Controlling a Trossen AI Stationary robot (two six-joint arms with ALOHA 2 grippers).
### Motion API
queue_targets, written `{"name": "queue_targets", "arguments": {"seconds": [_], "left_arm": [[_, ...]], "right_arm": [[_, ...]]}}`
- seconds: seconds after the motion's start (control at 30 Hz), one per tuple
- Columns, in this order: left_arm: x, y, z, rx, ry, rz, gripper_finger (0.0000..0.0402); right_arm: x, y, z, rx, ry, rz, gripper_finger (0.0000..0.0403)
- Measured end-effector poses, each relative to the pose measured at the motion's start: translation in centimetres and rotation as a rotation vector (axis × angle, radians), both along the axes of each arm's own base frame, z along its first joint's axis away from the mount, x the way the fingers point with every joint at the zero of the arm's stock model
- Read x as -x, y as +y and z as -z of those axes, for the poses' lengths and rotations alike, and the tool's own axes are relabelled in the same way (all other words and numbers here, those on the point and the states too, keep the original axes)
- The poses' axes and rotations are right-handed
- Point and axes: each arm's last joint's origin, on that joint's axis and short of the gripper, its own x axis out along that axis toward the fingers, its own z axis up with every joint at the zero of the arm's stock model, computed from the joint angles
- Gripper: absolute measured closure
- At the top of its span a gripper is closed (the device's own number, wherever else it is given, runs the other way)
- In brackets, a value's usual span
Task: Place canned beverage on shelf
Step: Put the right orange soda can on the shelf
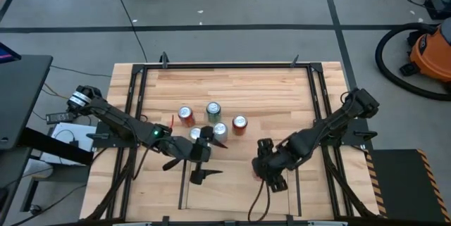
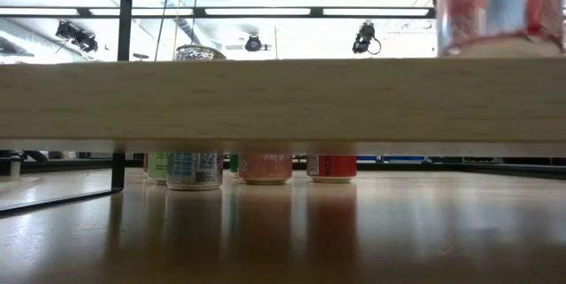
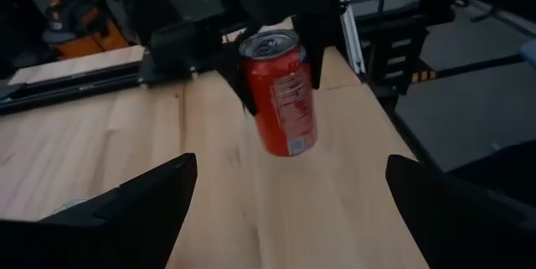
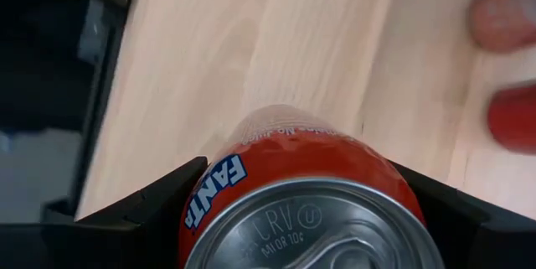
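Note:
A red-orange can (image 3: pixel 280 93) hangs over the shelf (image 1: pixel 232 191), a small light-wood board with thin black rails near the table's front middle. My right gripper (image 1: pixel 271 173) is shut on the can from above and hides most of it in the high view. In the low view the can (image 2: pixel 495 10) shows just over the board's edge (image 2: pixel 283 98). My left gripper (image 3: pixel 285 219) stands open over the shelf's left part, a little to the left of the can, with nothing between its fingers. My right gripper pinches the can's upper side wall (image 4: pixel 213 181), just below the top rim, between its two fingers (image 4: pixel 142 210). The fingers slant down from above and from the table's right. The can is tilted, top toward the gripper. I cannot tell whether its base touches the shelf.
Several other cans (image 1: pixel 213 110) stand upright on the tabletop just beyond the shelf's far edge; their bases (image 2: pixel 265 167) show under the board in the low view. A large black frame (image 1: pixel 225 65) runs round the tabletop.

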Motion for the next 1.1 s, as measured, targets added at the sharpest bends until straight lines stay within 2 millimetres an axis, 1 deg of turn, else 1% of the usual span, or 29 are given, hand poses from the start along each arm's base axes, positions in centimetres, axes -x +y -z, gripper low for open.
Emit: {"name": "queue_targets", "arguments": {"seconds": [0.17, 0.3, 0.4, 0.53, 0.7, 1.1], "left_arm": [[0.7, 0.9, -0.8, -0.003, 0.012, -0.013, 0.0001], [1.4, 1.5, -1.8, 0.015, -0.010, -0.028, 0.0001], [1.7, 1.9, -2.2, 0.020, -0.012, -0.037, 0.0001], [1.8, 2.3, -2.0, 0.009, 0.009, -0.055, 0.0001], [1.7, 2.8, -1.9, 0.021, 0.025, -0.085, 0.0001], [1.7, 2.8, -1.9, 0.071, 0.030, -0.106, 0.0001]], "right_arm": [[0.1, 0.9, 1.1, 0.081, 0.027, -0.146, 0.0080], [0.5, 1.0, 1.3, 0.122, 0.047, -0.232, 0.0080], [0.6, 0.9, 1.3, 0.143, 0.057, -0.275, 0.0080], [0.7, 0.8, 1.3, 0.150, 0.068, -0.332, 0.0080], [0.7, 1.0, 1.3, 0.118, 0.072, -0.358, 0.0080], [0.4, 1.2, 1.7, 0.134, 0.019, -0.442, 0.0080]]}}
